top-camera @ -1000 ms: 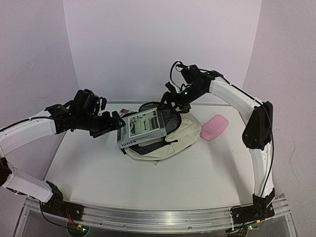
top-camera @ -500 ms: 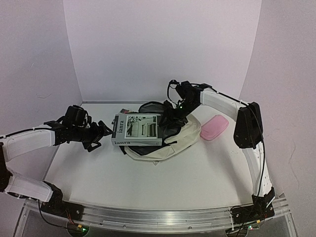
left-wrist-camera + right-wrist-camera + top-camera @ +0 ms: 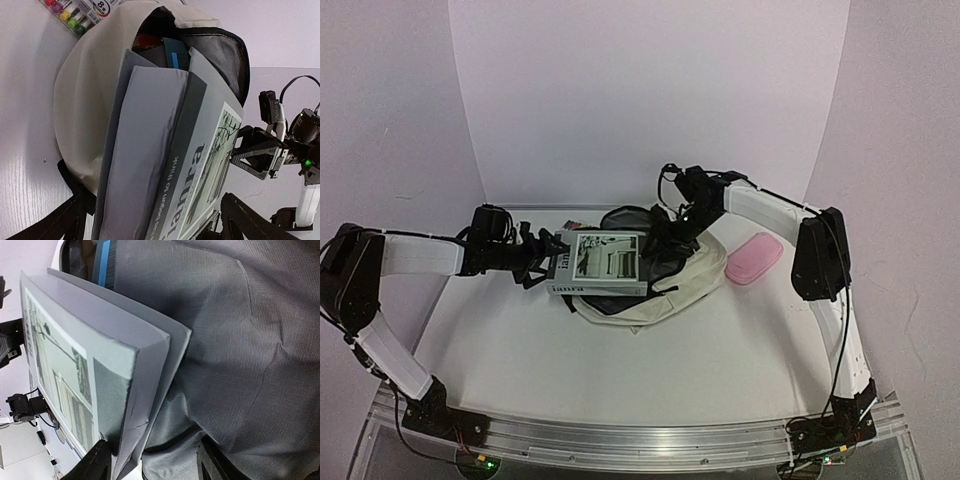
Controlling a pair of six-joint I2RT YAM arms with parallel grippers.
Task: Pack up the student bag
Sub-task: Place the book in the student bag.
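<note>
L pincer spread at book, arm low; R pincer part open at book's right end, arm arched

Diffuse overhead light, faint pink cast. Soft shadow under bag. Top view sharp. Wrist views wide-angle, book slightly blurred up close.

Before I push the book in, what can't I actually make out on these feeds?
- The right claw grip: the right wrist view's bottom edge cuts off its fingers, and in the top view it is lost against dark fabric. It is unclear whether it pinches the student bag lining.
- Bag interior: the book fills the opening in the left wrist and top views.
- The marker pack: cut off by the left wrist view's top edge.
</note>
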